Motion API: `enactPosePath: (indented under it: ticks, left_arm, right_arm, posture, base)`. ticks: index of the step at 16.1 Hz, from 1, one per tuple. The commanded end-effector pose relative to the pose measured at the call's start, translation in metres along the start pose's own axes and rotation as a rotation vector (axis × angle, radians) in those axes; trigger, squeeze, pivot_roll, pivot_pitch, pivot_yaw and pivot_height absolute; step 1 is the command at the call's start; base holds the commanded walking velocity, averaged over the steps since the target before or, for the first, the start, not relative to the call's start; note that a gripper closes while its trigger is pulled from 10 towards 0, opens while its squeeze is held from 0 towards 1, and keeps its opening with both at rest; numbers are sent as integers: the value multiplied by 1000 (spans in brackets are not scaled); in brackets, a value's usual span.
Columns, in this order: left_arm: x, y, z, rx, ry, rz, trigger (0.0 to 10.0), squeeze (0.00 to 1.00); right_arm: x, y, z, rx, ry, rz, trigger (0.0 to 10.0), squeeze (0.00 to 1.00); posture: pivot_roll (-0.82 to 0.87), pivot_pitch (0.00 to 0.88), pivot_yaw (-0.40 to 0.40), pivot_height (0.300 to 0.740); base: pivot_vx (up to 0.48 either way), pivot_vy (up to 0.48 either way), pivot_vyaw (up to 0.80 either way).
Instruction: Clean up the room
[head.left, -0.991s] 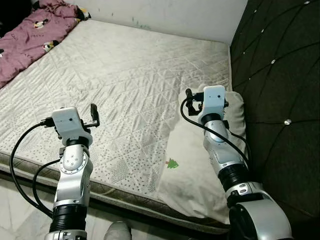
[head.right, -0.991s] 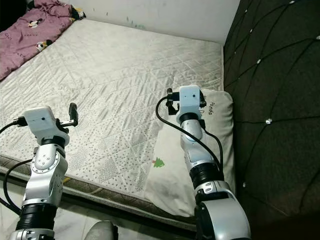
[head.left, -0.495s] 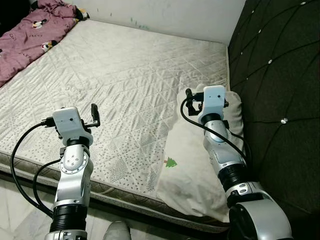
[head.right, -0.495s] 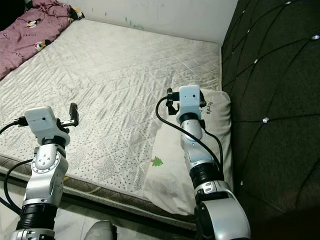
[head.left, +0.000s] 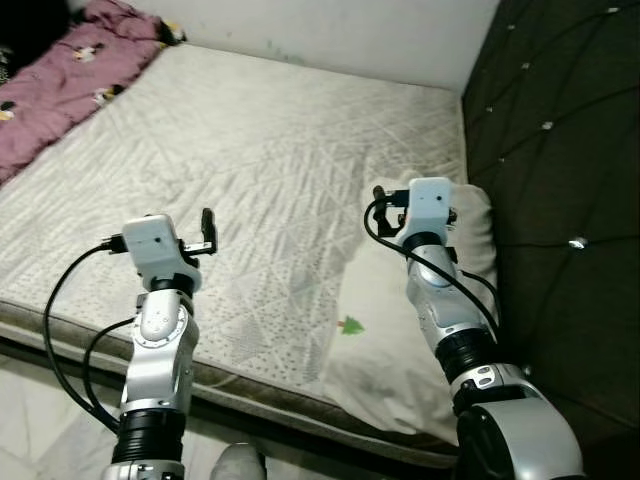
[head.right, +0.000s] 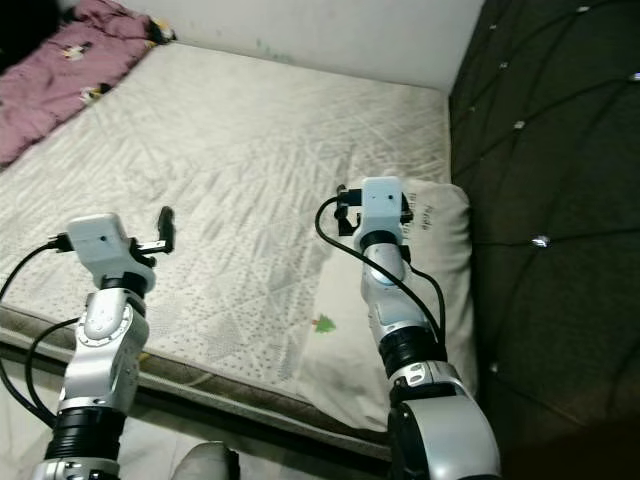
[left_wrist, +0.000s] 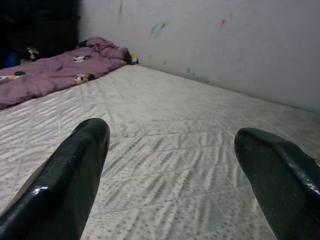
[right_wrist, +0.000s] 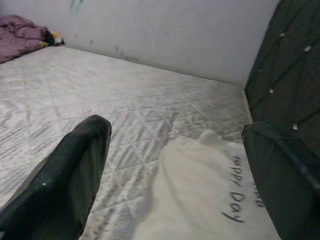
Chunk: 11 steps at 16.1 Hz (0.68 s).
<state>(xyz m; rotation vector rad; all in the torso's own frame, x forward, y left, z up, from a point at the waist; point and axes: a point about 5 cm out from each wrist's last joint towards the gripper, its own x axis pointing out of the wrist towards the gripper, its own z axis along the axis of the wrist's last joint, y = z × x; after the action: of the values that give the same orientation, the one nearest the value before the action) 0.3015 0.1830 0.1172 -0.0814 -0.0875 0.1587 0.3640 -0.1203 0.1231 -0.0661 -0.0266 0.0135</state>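
Facing a bare quilted mattress (head.left: 270, 170) from its near edge, the robot holds both silver arms raised over the bed. The left gripper (left_wrist: 175, 165) hovers above the near left part of the mattress, its two black fingers (left_wrist: 75, 170) spread wide with nothing between them; through the gap the wrist view shows only quilted fabric running back to a pale wall (left_wrist: 210, 40). The right gripper (right_wrist: 175, 170) is poised above the cream pillow (head.left: 400, 330), its fingers (right_wrist: 70, 175) likewise wide apart and holding nothing. The pillow lies lengthwise along the right side of the mattress, its right long side against the dark tufted headboard (head.left: 560, 150) and its near end reaching the mattress's front edge. A small green tree motif (head.left: 349, 325) is printed on the pillow's left half, and the words "Happy Day" (right_wrist: 237, 200) run along its far end, legible in the right wrist view. A crumpled purple blanket (head.left: 70, 85) with small cartoon prints occupies the far left corner of the bed, well apart from both grippers and from the pillow. The wall behind the bed carries faint coloured smudges (left_wrist: 160, 27). Black cables (head.left: 75, 330) loop from the left arm's wrist housing down beside the arm, and similar cables (head.left: 400, 240) trail along the right arm over the pillow. A strip of pale floor (head.left: 40, 410) shows below the mattress edge at lower left.
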Motion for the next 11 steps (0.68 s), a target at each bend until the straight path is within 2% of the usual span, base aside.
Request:
enactPosePath:
  ticks: [1, 2, 3, 7, 11]
  left_arm:
    - [1, 0, 2, 2, -8, -6, 10000, 0]
    - [1, 0, 2, 1, -7, -4, 10000, 0]
    - [1, 1, 2, -1, -3, -2, 10000, 0]
    - [2, 0, 1, -6, -3, -10, 10000, 0]
    - [3, 0, 1, -4, -4, -12, 10000, 0]
  right_arm:
    - [3, 1, 3, 14, 6, 1, 10000, 0]
    - [3, 0, 3, 16, 10, 0, 10000, 0]
    - [3, 0, 2, 10, 17, 1, 10000, 0]
    - [4, 1, 2, 18, 17, 9, 10000, 0]
    - [3, 6, 6, -14, -19, 50, 10000, 0]
  posture:
    - [127, 0, -42, 740]
    - [128, 0, -44, 740]
    - [128, 0, -44, 740]
    - [129, 0, -45, 740]
    - [130, 0, -47, 740]
  base:
    - [0, 0, 0]
    - [0, 0, 0]
    - [0, 0, -800]
    - [0, 480, -700]
    - [0, 480, 0]
